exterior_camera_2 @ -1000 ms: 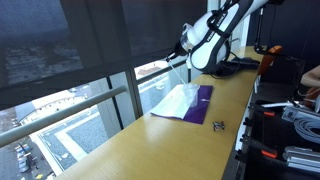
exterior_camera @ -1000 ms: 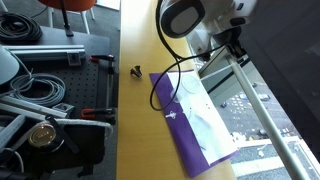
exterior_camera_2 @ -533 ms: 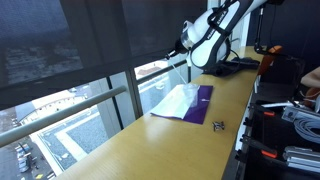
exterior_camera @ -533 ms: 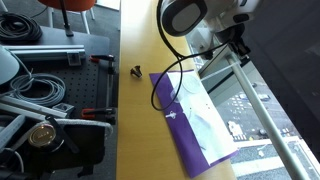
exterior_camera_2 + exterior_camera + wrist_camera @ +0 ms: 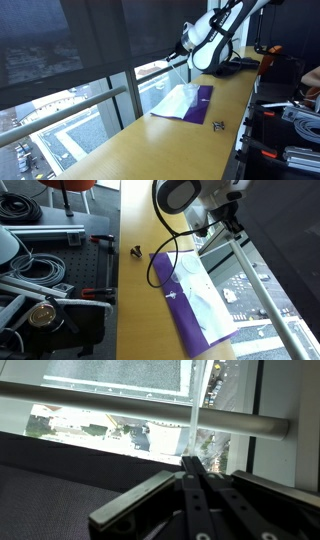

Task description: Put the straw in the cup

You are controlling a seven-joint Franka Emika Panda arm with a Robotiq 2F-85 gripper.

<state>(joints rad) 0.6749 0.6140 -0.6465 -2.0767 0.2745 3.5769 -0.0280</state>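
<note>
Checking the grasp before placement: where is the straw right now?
In the wrist view the straw sticks straight out from the shut hand, crossing in front of the window rail. The hand hangs by the window, near the purple cloth.

The straw [image 5: 190, 415] is thin, straight and white. One end is pinched in the closed pincer [image 5: 191, 460], and the rest runs straight out beyond its tips.

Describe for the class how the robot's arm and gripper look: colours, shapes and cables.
The arm has rounded white shells and a round black cap at one joint. A thin black cable loops down from it. The gripper is black, its two flat angular fingers tapering to narrow tips.
</note>
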